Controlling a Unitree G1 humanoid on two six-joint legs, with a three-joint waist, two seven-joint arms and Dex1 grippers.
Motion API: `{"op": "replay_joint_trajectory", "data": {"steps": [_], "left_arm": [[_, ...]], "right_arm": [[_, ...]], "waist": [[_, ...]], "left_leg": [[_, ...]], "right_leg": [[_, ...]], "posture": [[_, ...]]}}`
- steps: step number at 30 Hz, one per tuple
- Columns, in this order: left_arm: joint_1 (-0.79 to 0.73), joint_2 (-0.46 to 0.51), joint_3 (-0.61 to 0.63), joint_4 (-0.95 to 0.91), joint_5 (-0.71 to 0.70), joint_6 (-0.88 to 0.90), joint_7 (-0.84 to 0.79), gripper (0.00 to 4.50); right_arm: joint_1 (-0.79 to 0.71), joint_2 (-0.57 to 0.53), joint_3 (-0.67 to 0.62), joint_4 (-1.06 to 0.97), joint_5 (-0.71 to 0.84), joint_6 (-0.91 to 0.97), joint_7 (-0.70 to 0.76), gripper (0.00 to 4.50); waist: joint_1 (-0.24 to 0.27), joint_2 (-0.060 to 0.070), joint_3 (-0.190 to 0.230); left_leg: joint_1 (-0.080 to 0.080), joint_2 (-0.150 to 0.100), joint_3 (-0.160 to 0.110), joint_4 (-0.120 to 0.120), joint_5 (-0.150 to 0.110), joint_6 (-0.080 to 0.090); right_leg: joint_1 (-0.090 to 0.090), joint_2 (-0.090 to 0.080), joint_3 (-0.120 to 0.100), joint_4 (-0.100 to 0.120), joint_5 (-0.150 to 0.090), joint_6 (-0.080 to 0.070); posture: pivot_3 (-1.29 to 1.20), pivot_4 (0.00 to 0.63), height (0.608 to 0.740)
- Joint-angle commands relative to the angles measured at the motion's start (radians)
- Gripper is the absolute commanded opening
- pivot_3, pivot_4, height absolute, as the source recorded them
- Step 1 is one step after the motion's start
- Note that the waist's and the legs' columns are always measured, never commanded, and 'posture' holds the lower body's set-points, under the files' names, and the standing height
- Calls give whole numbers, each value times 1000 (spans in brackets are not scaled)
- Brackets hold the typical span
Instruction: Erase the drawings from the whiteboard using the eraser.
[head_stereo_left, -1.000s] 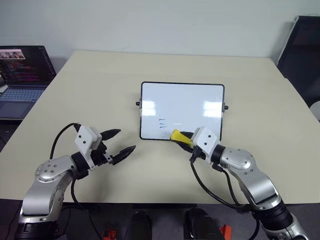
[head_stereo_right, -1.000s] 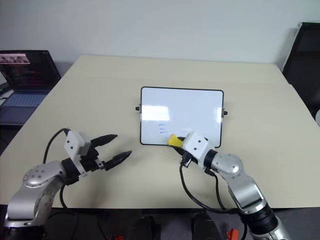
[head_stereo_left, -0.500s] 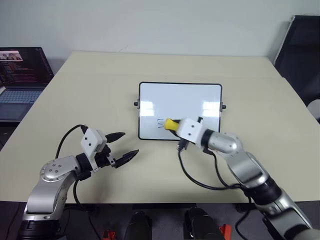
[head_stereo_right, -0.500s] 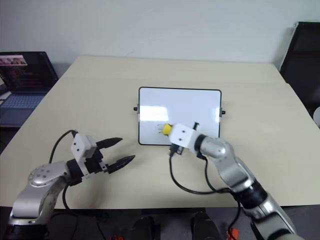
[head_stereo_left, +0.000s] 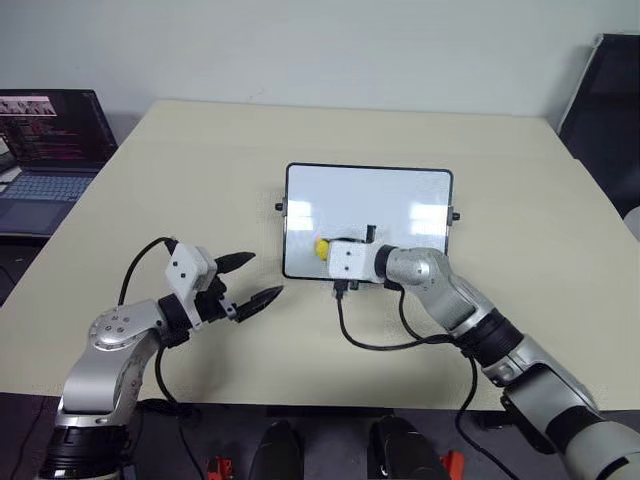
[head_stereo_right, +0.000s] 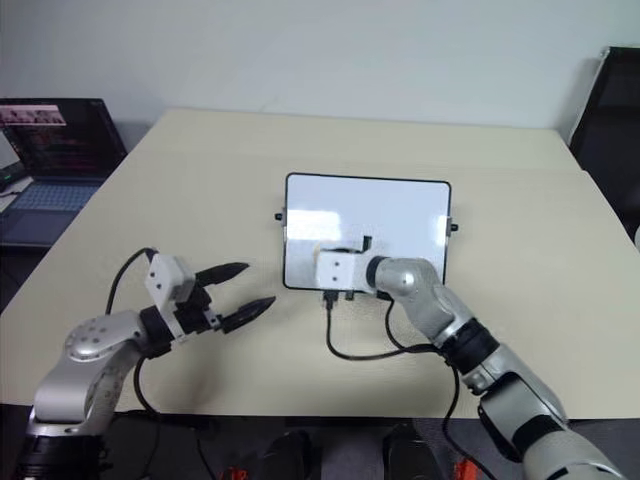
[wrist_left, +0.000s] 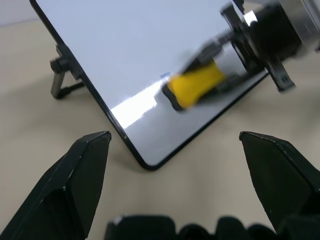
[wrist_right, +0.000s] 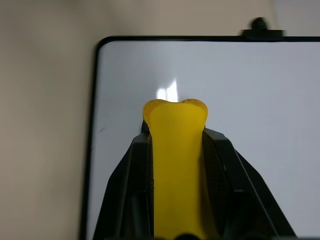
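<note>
The whiteboard (head_stereo_left: 380, 200) stands propped on the table, glossy white in a thin black frame. My right gripper (wrist_right: 176, 142) is shut on the yellow eraser (head_stereo_left: 321, 247), whose end is pressed against the board's lower left area. The drawings are covered by the eraser; a faint trace of blue (wrist_left: 164, 76) peeks out beside it in the left wrist view. My left gripper (head_stereo_left: 262, 276) hovers open over the table, just left of the board's lower left corner, with nothing between its fingers.
The beige table (head_stereo_left: 200, 170) has bare room around the board. An open laptop (head_stereo_left: 50, 140) sits off the table's far left. A black chair (head_stereo_left: 605, 100) stands at the far right. A black cable (head_stereo_left: 380, 345) loops under my right arm.
My right gripper has carried the eraser from the board's bottom edge up and left across the blue strokes, rolling its wrist; they no longer show. The left gripper has hardly moved.
</note>
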Motion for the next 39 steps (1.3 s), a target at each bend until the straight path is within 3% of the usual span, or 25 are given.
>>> {"op": "replay_joint_trajectory", "data": {"steps": [1,4,8,16,24,27,34,39], "left_arm": [[-27,4,18,-16,-19,0,-1,4500],[-21,8,12,-6,-16,-4,-13,4500],[-11,10,9,-5,-16,-3,-20,4500],[9,4,0,-22,-15,6,-16,4500],[14,3,-6,-51,-19,23,-8,4500],[11,3,-7,-58,-21,31,-5,4500],[-1,5,-6,-63,-24,48,1,4500],[-8,7,-4,-51,-22,45,-5,4500]], "right_arm": [[-27,7,-14,59,-78,-8,-65,1012],[-73,54,-70,100,-100,-2,-186,1012],[-83,69,-80,120,-103,0,-197,1012],[16,-29,5,22,-112,-12,92,1012],[-74,19,-89,120,-158,-19,-173,1012],[-73,6,-78,134,-157,-44,-156,1012],[-6,-55,-12,87,-137,-114,47,1012],[-43,-41,-52,126,-204,-116,-84,1012]], "waist": [[-3,0,0],[-7,0,0],[-4,0,0],[-2,0,0],[-3,0,0],[-1,-1,-1],[-2,-1,-1],[-3,-1,-1]], "left_leg": [[0,0,0,0,0,0],[1,0,0,1,1,2],[1,0,0,1,3,3],[0,0,0,0,3,3],[1,0,0,1,3,3],[1,0,0,1,4,3],[1,0,1,0,4,4],[1,0,1,0,4,4]], "right_leg": [[0,0,0,0,1,-1],[0,0,1,1,3,-1],[-1,1,1,1,5,-2],[0,1,1,-1,4,-1],[-1,1,1,0,6,-3],[-1,0,1,-1,6,-3],[0,0,1,-1,5,-2],[0,0,1,-1,5,-2]], "posture": [[0,150,740],[0,150,740],[0,150,740],[0,150,740],[0,150,740],[0,150,740],[0,150,740],[0,150,740]]}}
